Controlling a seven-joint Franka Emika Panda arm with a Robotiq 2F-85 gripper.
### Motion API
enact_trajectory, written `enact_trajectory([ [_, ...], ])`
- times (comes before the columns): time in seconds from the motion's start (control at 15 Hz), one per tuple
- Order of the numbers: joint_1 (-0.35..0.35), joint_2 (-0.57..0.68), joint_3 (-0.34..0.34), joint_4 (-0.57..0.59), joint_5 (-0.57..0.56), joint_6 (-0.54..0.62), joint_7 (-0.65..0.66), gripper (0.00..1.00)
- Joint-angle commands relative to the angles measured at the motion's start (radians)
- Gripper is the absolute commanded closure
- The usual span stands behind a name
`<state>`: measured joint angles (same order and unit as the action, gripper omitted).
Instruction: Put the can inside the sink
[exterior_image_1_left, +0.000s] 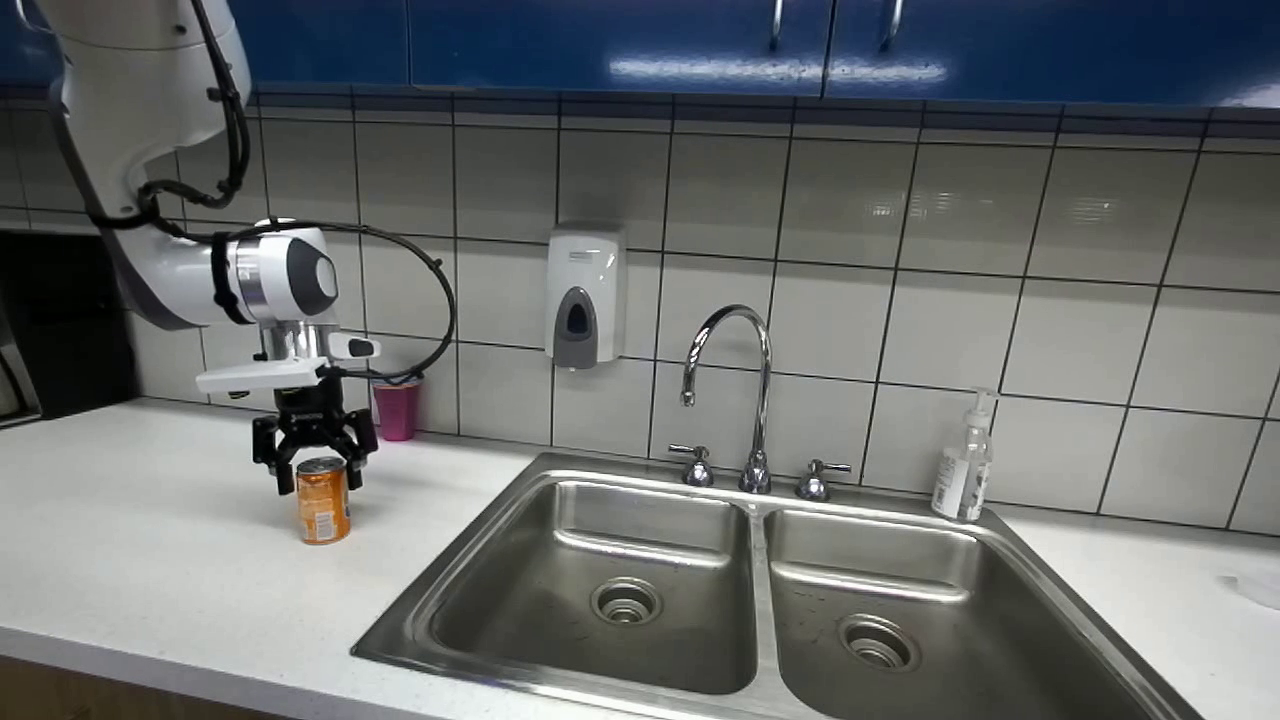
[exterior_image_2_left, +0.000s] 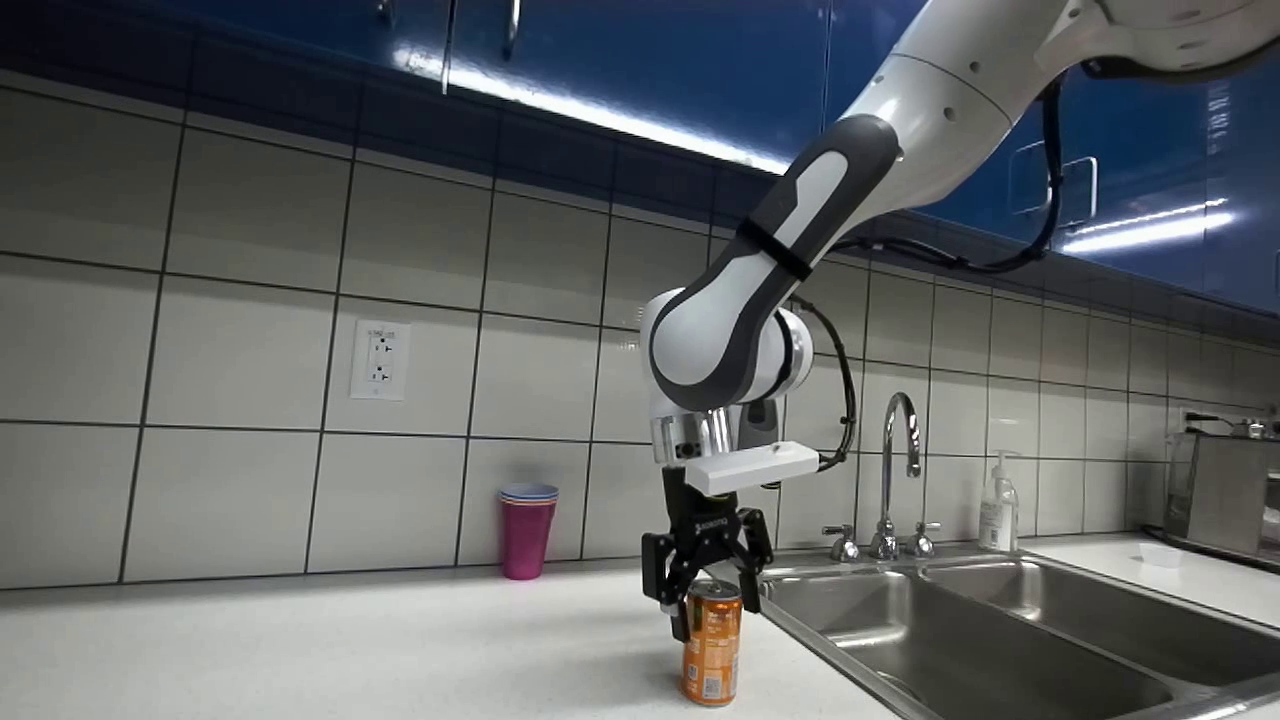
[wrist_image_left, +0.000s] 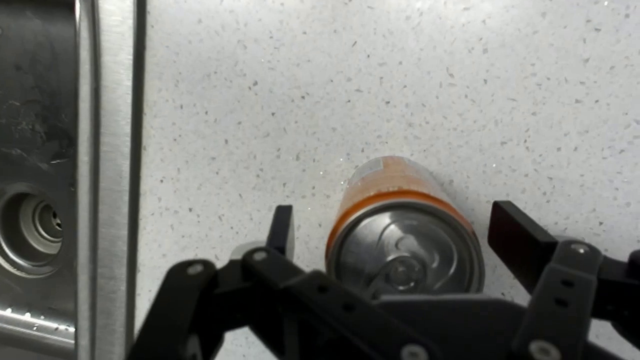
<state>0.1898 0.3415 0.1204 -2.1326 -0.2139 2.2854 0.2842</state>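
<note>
The orange can (exterior_image_1_left: 323, 512) with a silvery top stands upright on the white counter, left of the sink (exterior_image_1_left: 463, 560) in an exterior view. It also shows in an exterior view (exterior_image_2_left: 712, 662) and in the wrist view (wrist_image_left: 400, 240). My gripper (exterior_image_1_left: 320, 485) points down over the can, its fingers around the can's upper part; the same gripper shows in an exterior view (exterior_image_2_left: 716, 620). In the wrist view the gripper (wrist_image_left: 391, 225) is open, with a gap on each side of the can. The sink's rim (wrist_image_left: 116, 175) and a drain show at the wrist view's left.
Stacked pink cups (exterior_image_1_left: 397, 408) stand by the tiled wall behind the gripper. A chrome faucet (exterior_image_1_left: 765, 400) with two handles rises behind the sink. A pump bottle (exterior_image_1_left: 964, 465) stands at the sink's back right corner. A soap dispenser (exterior_image_1_left: 586, 298) hangs on the wall.
</note>
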Motion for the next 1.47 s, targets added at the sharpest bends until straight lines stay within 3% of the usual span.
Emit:
enact_trajectory([
  [0.0, 0.015, 0.032, -0.017, 0.044, -0.007, -0.005, -0.028, 0.0],
  [0.27, 0.017, 0.052, -0.023, 0.061, -0.011, 0.003, -0.03, 0.0],
  [0.33, 0.018, 0.054, -0.024, 0.062, -0.011, 0.004, -0.032, 0.25],
  [0.4, 0.018, 0.056, -0.023, 0.064, -0.008, 0.003, -0.037, 0.28],
  [0.67, 0.026, 0.056, -0.021, 0.058, -0.007, 0.005, -0.041, 0.58],
  [1.4, 0.008, -0.022, -0.026, 0.017, 0.039, -0.011, -0.043, 0.61],
])
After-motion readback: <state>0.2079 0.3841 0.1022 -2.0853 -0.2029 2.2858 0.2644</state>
